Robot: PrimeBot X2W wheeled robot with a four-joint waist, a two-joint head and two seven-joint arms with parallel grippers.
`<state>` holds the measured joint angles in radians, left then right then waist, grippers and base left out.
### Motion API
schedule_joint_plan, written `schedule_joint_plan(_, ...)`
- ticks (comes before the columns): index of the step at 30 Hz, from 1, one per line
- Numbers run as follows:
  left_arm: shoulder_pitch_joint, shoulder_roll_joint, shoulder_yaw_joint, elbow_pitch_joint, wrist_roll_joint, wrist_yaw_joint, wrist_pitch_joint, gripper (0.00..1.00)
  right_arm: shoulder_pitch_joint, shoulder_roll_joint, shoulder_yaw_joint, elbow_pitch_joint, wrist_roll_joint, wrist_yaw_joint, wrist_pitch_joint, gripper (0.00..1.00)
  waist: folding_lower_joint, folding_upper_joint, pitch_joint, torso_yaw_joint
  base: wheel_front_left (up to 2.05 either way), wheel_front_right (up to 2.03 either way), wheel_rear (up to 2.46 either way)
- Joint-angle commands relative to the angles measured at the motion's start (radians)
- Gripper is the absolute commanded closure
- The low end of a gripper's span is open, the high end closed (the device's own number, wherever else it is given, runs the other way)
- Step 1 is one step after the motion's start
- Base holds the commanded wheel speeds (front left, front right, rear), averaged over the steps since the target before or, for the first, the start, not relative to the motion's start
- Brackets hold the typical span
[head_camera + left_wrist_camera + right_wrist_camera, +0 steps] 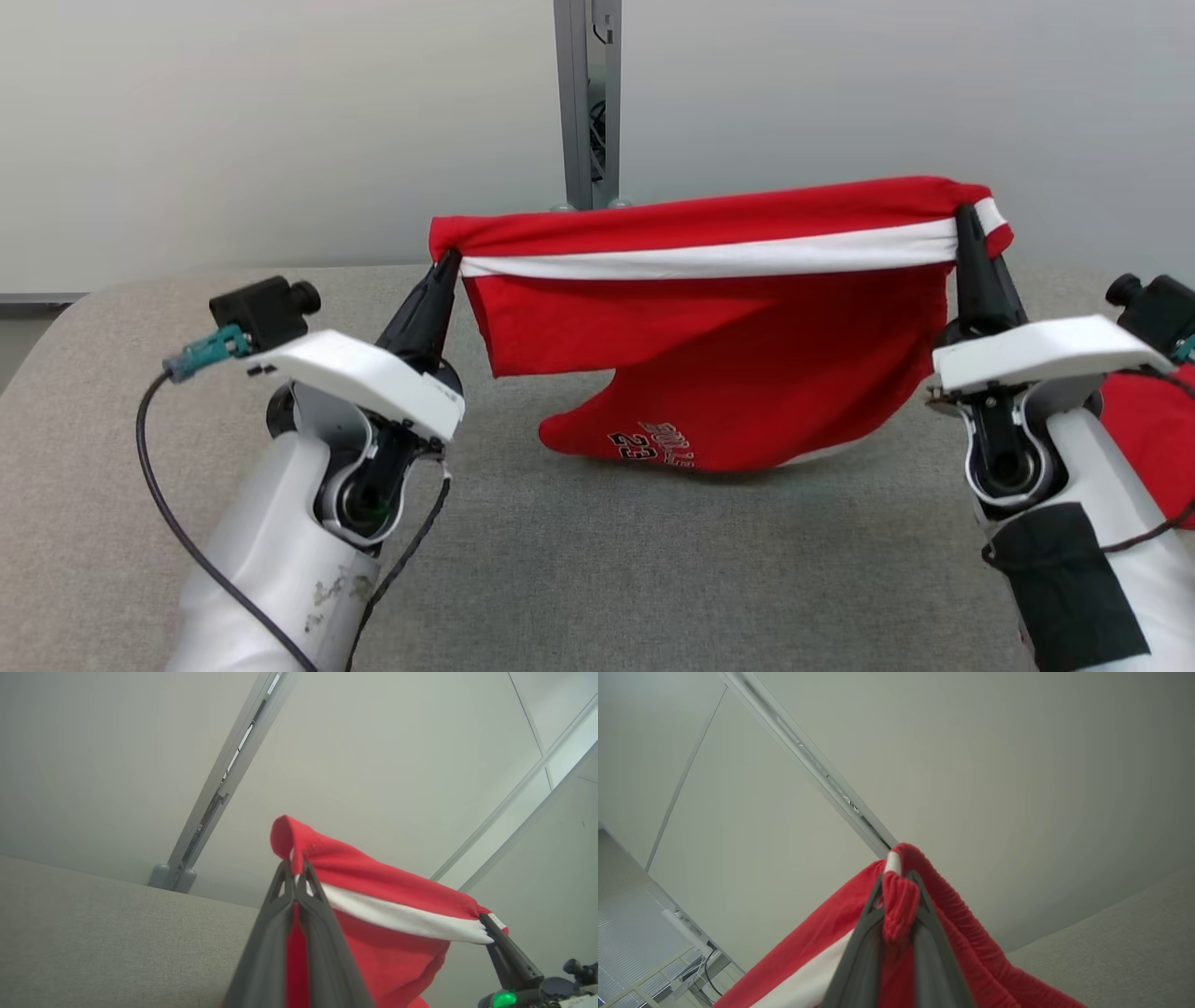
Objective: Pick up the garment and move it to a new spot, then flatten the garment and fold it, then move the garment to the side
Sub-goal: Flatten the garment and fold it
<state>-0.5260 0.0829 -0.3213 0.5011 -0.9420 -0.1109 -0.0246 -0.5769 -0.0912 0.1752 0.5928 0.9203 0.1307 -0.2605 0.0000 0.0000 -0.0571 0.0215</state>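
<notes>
Step in hand: by my reading, the lift and carry to a new spot, with flattening to follow
Garment (738, 373): red shorts with a white stripe, hung by the top edge between the two grippers; the low end with white lettering touches or just clears the table (579, 560), I cannot tell which
Left gripper (449, 257): fingers pressed together on the left corner of the top edge; the left wrist view shows cloth squeezed in the seam between them
Right gripper (967, 217): clamped on a bunched wad of the waistband at the right corner, thick enough to hold the fingers slightly apart in the right wrist view
Garment relative to grippers: it spans from one to the other, the top edge drawn almost straight, the body hanging below and between them, the right side longer than the left
How to do it well: keep both grippers level and equally far apart so the top edge stays taut; carry both arms together at one pace; lower the trailing end onto the table first, then draw back so the cloth lays down flat
Risk: the left hold is only a thin pinch at the corner, so a sudden pull apart could slip it out
</notes>
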Motion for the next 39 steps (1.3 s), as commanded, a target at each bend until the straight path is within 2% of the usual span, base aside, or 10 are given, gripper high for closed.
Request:
schedule_joint_plan(1,-0.037,0.012,0.008,0.014,-0.014,0.0,0.025,1.0,-0.029,-0.009,-0.008,0.017,0.026,0.0,0.008,1.0,0.0,0.0,0.005,-0.002,0.0,0.0,0.0)
schedule_joint_plan(4,-0.079,0.017,0.002,0.032,-0.025,0.002,0.066,1.0,-0.076,-0.008,-0.002,0.038,0.048,0.0,0.021,1.0,0.0,0.0,0.017,-0.007,0.0,0.0,0.0)
schedule_joint_plan(11,-0.178,0.016,-0.002,0.081,-0.025,0.036,0.126,1.0,-0.18,0.0,0.03,0.073,0.059,0.0,0.037,1.0,0.0,0.0,0.075,-0.021,0.0,0.0,0.0)
schedule_joint_plan(18,-0.404,0.008,-0.002,0.129,0.005,0.077,0.145,1.0,-0.42,-0.028,0.047,0.135,0.049,0.0,0.055,1.0,0.0,0.0,0.278,-0.039,0.0,0.0,0.0)
schedule_joint_plan(21,-0.534,0.0,0.007,0.172,0.026,0.106,0.11,1.0,-0.558,-0.042,0.053,0.181,0.034,0.0,0.044,1.0,0.0,0.0,0.363,-0.042,0.0,0.0,0.0)
schedule_joint_plan(24,-0.676,-0.006,0.022,0.225,0.055,0.129,0.032,1.0,-0.691,-0.054,0.053,0.214,0.029,0.0,0.016,1.0,0.0,0.0,0.44,-0.046,0.0,0.0,0.0)
schedule_joint_plan(29,-0.87,-0.016,0.038,0.306,0.082,0.126,-0.166,1.0,-0.844,-0.056,-0.005,0.203,0.051,0.0,-0.008,1.0,0.0,0.0,0.533,-0.045,0.0,0.0,0.0)
schedule_joint_plan(32,-0.946,-0.022,0.049,0.328,0.083,0.112,-0.228,1.0,-0.859,-0.047,-0.082,0.122,0.036,0.0,-0.009,1.0,0.0,0.0,0.58,-0.036,0.0,0.0,0.0)
schedule_joint_plan(35,-0.973,-0.023,0.058,0.31,0.083,0.097,-0.24,1.0,-0.823,-0.026,-0.129,0.072,0.034,0.0,-0.008,1.0,0.0,0.0,0.622,-0.024,0.0,0.0,0.0)
schedule_joint_plan(39,-0.902,-0.027,0.045,0.251,0.086,0.088,-0.241,1.0,-0.766,-0.015,-0.119,0.062,0.07,0.0,-0.008,1.0,0.0,0.0,0.665,-0.007,0.0,0.0,0.0)
